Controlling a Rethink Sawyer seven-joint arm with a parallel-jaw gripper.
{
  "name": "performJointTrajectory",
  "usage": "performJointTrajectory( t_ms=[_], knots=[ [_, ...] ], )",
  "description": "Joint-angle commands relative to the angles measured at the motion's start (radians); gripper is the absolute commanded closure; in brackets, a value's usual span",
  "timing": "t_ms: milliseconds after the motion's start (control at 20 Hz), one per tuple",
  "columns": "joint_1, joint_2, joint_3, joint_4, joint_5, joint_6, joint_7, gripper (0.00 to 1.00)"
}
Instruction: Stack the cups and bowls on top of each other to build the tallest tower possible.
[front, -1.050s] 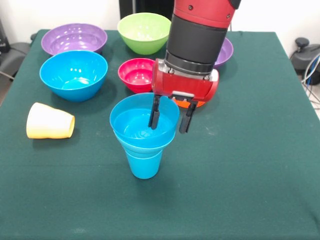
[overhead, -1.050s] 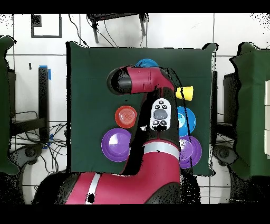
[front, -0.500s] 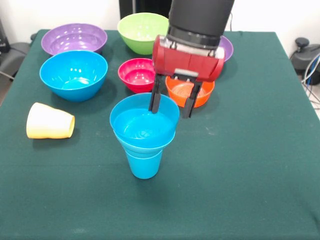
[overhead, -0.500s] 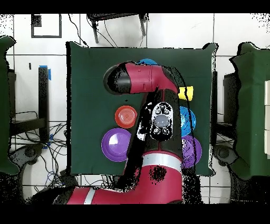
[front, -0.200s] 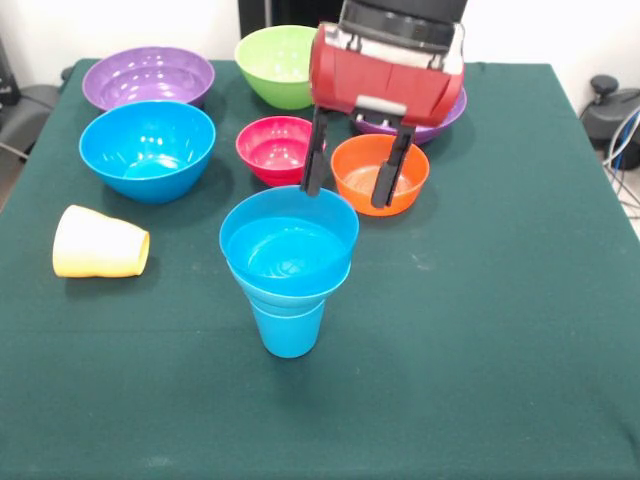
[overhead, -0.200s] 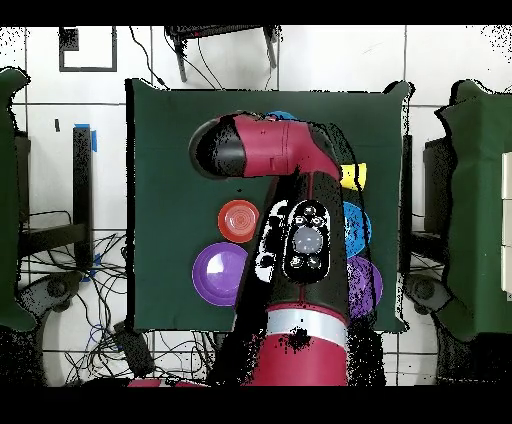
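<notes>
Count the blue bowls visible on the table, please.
3. One large blue bowl stands alone at the left of the front view. Two smaller blue bowls sit nested in the blue cup, forming the tower. The arm could hide others.

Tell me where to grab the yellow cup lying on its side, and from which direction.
Come straight down on the yellow cup and close the pincer across its ridged middle. It lies tipped over, mouth sideways, so no rim faces up; the rounded body is probably the only graspable part.
</notes>
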Motion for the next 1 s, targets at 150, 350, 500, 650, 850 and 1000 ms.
performJointTrajectory(
  t_ms=[150,350,500,650,850,1000],
  knots=[
    [0.041,-0.025,0.032,0.184,0.012,0.079,0.119,0.0],
    [0.043,-0.045,0.032,0.246,0.009,0.021,0.132,0.0],
    [0.038,-0.068,0.041,0.332,-0.002,-0.06,0.14,0.0],
    [0.038,-0.088,0.044,0.418,-0.014,-0.14,0.158,0.0],
    [0.046,-0.106,0.033,0.513,-0.025,-0.224,0.178,0.0],
    [0.053,-0.11,0.019,0.571,-0.038,-0.289,0.183,0.0]
  ],
)
